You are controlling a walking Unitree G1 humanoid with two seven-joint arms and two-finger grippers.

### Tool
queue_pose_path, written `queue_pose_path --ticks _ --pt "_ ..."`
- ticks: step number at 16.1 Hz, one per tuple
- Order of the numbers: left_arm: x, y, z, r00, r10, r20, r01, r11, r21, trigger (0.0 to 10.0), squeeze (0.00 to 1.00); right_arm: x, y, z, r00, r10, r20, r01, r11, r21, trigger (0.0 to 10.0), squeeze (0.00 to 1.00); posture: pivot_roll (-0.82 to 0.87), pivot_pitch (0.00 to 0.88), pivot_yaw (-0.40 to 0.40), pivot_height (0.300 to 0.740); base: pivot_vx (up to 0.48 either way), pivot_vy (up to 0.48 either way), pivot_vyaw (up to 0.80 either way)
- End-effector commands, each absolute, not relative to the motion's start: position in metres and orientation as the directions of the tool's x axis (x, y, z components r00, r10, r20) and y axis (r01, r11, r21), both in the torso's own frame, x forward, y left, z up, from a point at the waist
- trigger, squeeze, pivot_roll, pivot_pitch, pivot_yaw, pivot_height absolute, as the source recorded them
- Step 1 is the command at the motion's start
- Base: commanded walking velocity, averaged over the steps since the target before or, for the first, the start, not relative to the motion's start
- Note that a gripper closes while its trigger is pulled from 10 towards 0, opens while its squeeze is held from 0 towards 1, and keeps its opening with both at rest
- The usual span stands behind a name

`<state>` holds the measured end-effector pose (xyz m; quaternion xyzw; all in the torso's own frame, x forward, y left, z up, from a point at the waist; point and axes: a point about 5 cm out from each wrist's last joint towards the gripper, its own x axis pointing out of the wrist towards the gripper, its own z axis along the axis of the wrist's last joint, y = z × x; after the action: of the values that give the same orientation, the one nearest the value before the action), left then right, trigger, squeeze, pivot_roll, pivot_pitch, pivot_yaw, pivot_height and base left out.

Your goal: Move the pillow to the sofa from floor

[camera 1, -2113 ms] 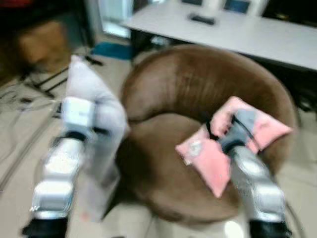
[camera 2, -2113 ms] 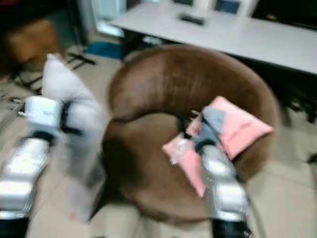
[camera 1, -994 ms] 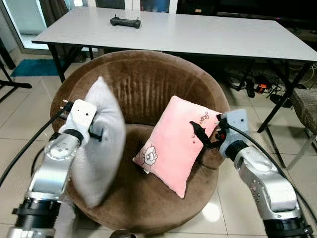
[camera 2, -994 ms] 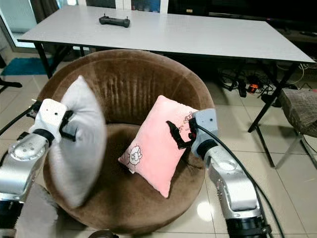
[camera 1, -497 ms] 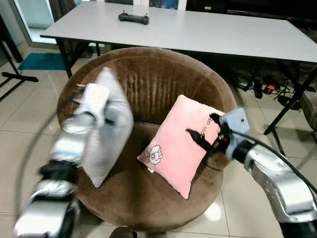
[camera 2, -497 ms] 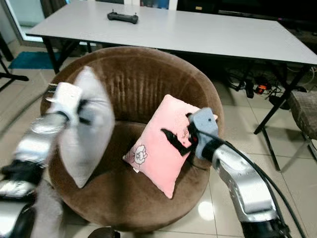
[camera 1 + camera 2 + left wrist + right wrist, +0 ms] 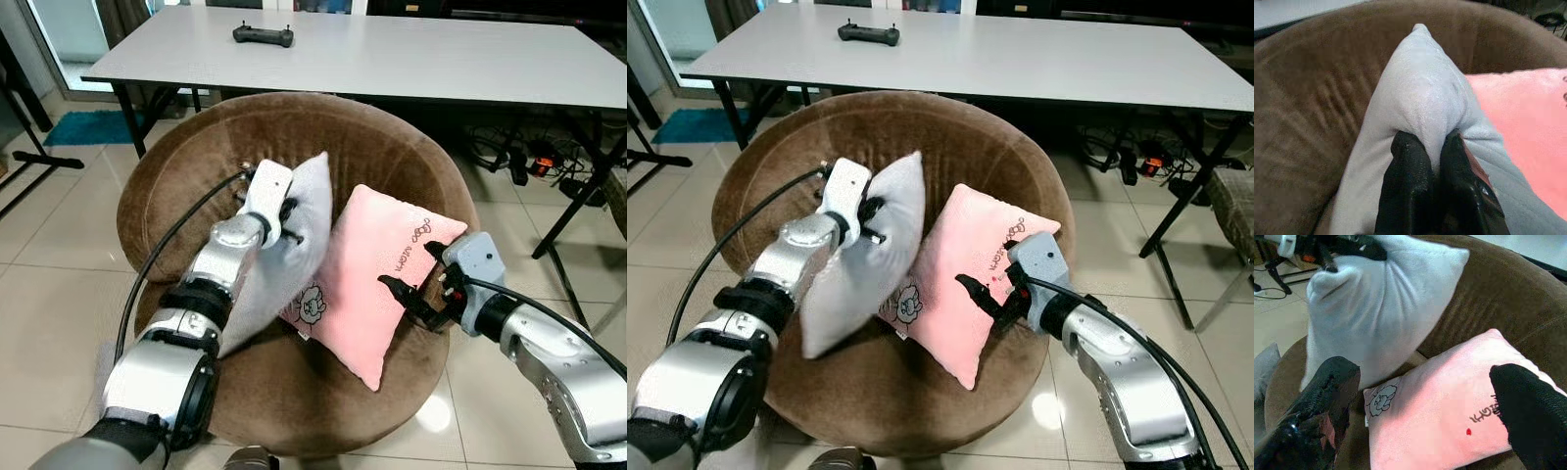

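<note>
So the left pincer was clamped tight on a fold of the grey pillow, fingers pinching the fabric near its upper edge, and the pillow hung from that grip over the seat of the round brown sofa, leaning toward the backrest on the left side. Its far top corner poked up above the pincer, and the rest of it drooped down toward the near-left part of the seat. Just to the right of it sat the pink pillow with a little cartoon print, propped up against the right side of the sofa, and the two pillows looked like they were touching along one edge. The right pincer was spread wide and held nothing, sitting just at the near-right edge of the pink pillow, one finger on each side of the view with the pillow between and beyond them. Behind the sofa, on the far side, was a long white tabletop with a dark controller lying on it, and the floor around was pale tile.
</note>
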<state>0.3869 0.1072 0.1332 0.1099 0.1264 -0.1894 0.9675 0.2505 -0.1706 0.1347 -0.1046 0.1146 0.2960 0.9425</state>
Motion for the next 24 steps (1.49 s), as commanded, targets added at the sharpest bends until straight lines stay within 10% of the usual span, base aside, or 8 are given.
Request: queue_pose_path --ticks 1,6,7,8,18,19,20,24 --pt "0.394 0.098 0.154 0.910 -0.368 -0.193 0.401 0.899 0.175 10.0 0.00 0.250 -0.173 0.138 0.808 0.521 -0.277 -0.571 0.808 -0.146 10.0 0.00 -0.02 0.000 0.046 0.740 0.000 0.000 0.00" --pt "0.398 0.106 0.151 0.951 -0.256 -0.173 0.300 0.901 0.315 10.0 0.00 0.250 -0.165 0.136 0.785 0.553 -0.281 -0.604 0.784 -0.144 10.0 0.00 -0.02 0.000 0.038 0.740 0.000 0.000 0.00" --pt "0.399 0.112 0.149 0.961 -0.207 -0.182 0.258 0.907 0.332 10.0 0.76 0.251 -0.163 0.136 0.781 0.559 -0.280 -0.610 0.779 -0.145 10.0 0.00 -0.02 0.000 0.037 0.740 0.000 0.000 0.00" --pt "0.399 0.114 0.150 0.964 -0.196 -0.182 0.247 0.913 0.326 10.0 1.00 0.251 -0.163 0.136 0.781 0.559 -0.280 -0.610 0.779 -0.145 10.0 0.00 -0.02 0.000 0.037 0.740 0.000 0.000 0.00" --pt "0.405 0.112 0.183 0.944 -0.331 -0.009 0.328 0.933 0.148 10.0 1.00 0.263 -0.168 0.137 0.848 0.474 -0.238 -0.517 0.839 -0.169 10.0 0.00 -0.01 0.000 0.035 0.740 0.000 0.000 0.00" --pt "0.400 0.121 0.180 0.946 -0.323 0.033 0.319 0.943 0.098 10.0 0.88 0.267 -0.170 0.134 0.891 0.393 -0.226 -0.432 0.888 -0.156 10.0 0.00 0.00 0.000 0.028 0.740 0.000 0.000 0.00" --pt "0.389 0.137 0.175 0.954 -0.292 0.068 0.286 0.955 0.079 10.0 0.11 0.272 -0.171 0.130 0.932 0.289 -0.218 -0.320 0.939 -0.124 10.0 0.00 0.01 0.000 0.018 0.740 0.000 0.000 0.00" --pt "0.326 0.187 0.155 0.984 -0.163 0.065 0.144 0.961 0.236 10.0 0.00 0.276 -0.168 0.120 0.971 0.121 -0.204 -0.120 0.993 0.017 10.0 0.00 0.06 0.000 -0.035 0.740 0.000 0.000 0.00"
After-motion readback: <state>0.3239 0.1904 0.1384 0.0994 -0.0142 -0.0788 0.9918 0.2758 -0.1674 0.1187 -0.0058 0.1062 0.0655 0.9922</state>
